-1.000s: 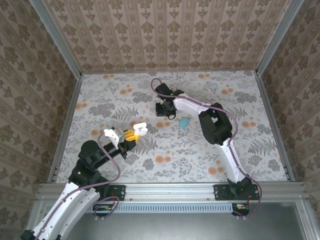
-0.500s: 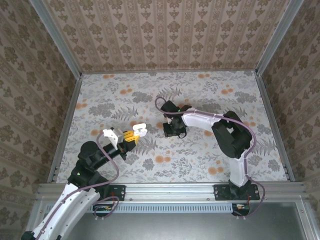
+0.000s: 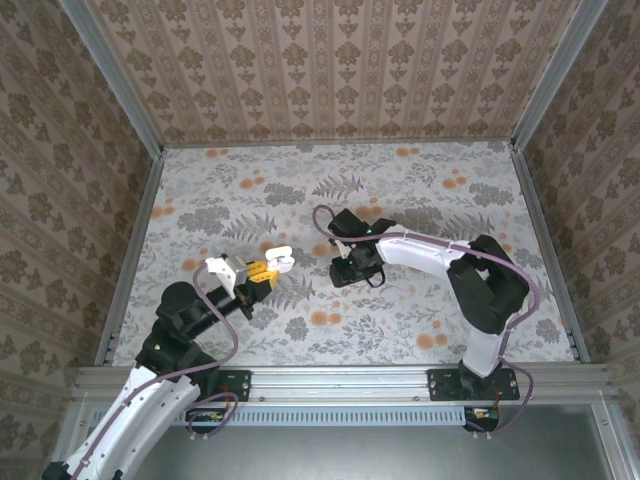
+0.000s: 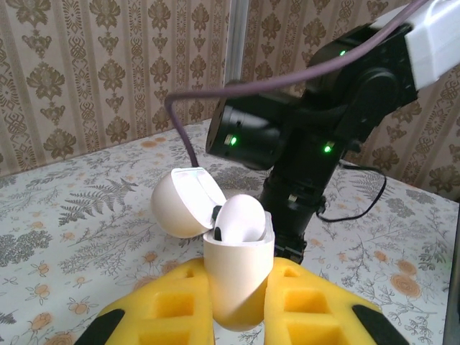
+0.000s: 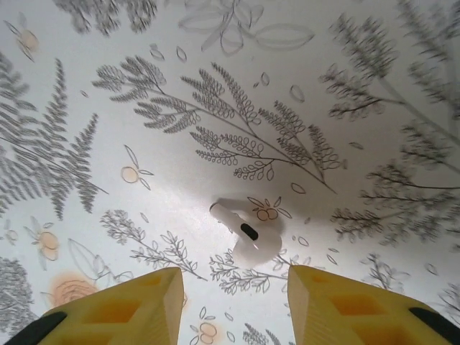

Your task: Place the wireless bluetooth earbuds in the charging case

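Loose bud [image 5: 248,231]: white, lying on its side on the desk [image 5: 374,86], just ahead of the gap between the right jaws.
Right jaws: parted, gripping nothing.
Left jaws: closed on the lower shell of the case [image 4: 237,287], whose lid [image 4: 183,205] is open; a seated bud [image 4: 241,218] fills one socket.
Handling: probably very light, hard, smooth and rounded, so it could roll or squirt out of a pinch.
Hold: across the fat body, gently, leaving the stem free.

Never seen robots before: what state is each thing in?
White egg-shaped plastic charging case: lid open, held.
White plastic earbud inside case: seated, top protruding.
Loose white plastic earbud: lying on table.
Left end effector: shut on case.
Right end effector: open over loose earbud.
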{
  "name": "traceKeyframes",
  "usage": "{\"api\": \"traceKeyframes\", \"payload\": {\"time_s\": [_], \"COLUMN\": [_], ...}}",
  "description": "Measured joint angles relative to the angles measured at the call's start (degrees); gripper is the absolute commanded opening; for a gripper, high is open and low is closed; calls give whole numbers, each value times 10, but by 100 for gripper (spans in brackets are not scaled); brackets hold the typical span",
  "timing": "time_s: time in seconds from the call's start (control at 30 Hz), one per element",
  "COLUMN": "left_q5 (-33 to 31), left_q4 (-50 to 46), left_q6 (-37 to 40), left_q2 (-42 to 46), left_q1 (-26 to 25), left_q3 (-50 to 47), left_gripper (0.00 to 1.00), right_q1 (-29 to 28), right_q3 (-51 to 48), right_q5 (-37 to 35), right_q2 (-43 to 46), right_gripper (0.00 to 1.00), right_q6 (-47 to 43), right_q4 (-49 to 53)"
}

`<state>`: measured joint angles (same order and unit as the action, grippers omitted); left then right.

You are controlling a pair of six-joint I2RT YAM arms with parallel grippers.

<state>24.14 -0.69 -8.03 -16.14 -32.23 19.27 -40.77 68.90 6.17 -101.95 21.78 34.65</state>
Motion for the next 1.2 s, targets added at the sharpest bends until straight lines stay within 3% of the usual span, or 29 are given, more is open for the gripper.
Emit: {"api": "traceKeyframes", "payload": {"time_s": [0.27,0.6,0.9,1.2], "left_q5": [0,0,-2,-4], "left_q4": [1,11,9,6], "left_q6": [-2,-7,-14,-14], "left_q2": [0,0,15,17], "left_q1": [0,-1,-1,-1], "left_q3": [0,0,-2,-6], "left_gripper": [0,0,0,0], "right_q1": [0,-25,-26,-21], "right_q3": [-79,-108,-64,-2], "right_q5": [-9,1,-2,-43], "right_q2": [101,53,-15,-55], "right_gripper": [40,35,28,28], "right_q6": [97,174,170,109], "right_q4": [-33,-75,-53,15]}}
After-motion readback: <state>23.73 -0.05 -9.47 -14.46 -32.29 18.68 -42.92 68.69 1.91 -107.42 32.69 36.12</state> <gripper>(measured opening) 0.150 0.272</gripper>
